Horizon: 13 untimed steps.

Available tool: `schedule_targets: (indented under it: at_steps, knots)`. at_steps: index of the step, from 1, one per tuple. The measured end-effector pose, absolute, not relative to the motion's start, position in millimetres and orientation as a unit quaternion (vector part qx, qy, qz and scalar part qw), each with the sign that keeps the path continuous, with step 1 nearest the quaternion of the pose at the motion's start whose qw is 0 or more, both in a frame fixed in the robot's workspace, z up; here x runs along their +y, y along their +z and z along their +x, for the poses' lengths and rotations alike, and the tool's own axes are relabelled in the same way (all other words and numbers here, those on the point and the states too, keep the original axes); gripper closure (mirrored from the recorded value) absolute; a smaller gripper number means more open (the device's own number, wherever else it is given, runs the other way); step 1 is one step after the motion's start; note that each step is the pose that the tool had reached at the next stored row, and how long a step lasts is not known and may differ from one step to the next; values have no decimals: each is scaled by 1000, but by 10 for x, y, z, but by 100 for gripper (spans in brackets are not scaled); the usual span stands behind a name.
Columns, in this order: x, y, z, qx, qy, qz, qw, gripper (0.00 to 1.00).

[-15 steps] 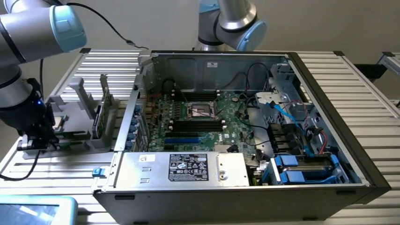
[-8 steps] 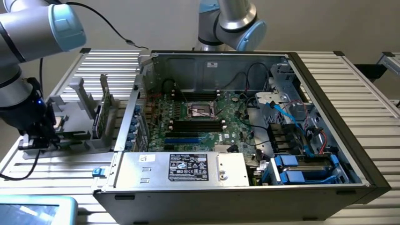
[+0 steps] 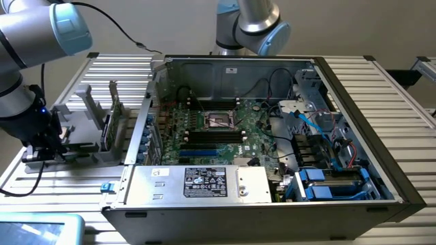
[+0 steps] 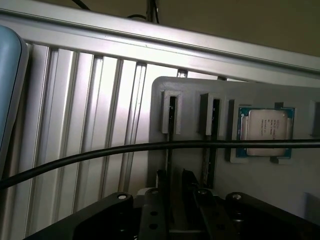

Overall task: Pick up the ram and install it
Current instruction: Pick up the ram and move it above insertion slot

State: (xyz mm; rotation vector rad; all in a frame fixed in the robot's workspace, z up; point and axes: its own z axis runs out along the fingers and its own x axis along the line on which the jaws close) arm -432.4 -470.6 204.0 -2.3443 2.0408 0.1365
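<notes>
The ram [image 4: 171,145] stands on edge in a narrow slot of the grey parts holder [image 4: 195,90], seen as a thin dark strip. A second thin stick [image 4: 212,145] stands in the neighbouring slot. My gripper [image 4: 175,192] hangs low over the holder, its black fingers [image 4: 161,187] apart on either side of the first stick's line, with a gap showing between them. In the exterior view the gripper [image 3: 42,149] is down at the holder's [image 3: 81,153] near end, at the exterior view's left of the open computer case [image 3: 354,102]. The black memory slots [image 3: 214,135] lie on the motherboard.
A square silver processor [image 4: 265,131] rests in a holder pocket beside the sticks. A tall green expansion card [image 3: 109,125] stands upright in the holder. A black cable [image 4: 100,152] crosses in front of the wrist camera. A pale blue screen [image 3: 38,229] sits at the table's near corner.
</notes>
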Motion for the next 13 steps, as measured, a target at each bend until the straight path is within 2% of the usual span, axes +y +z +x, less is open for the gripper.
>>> schedule_targets:
  at_steps: [13]
  knots:
    - [-4696,2037,-4324,656,40,-754,11,74]
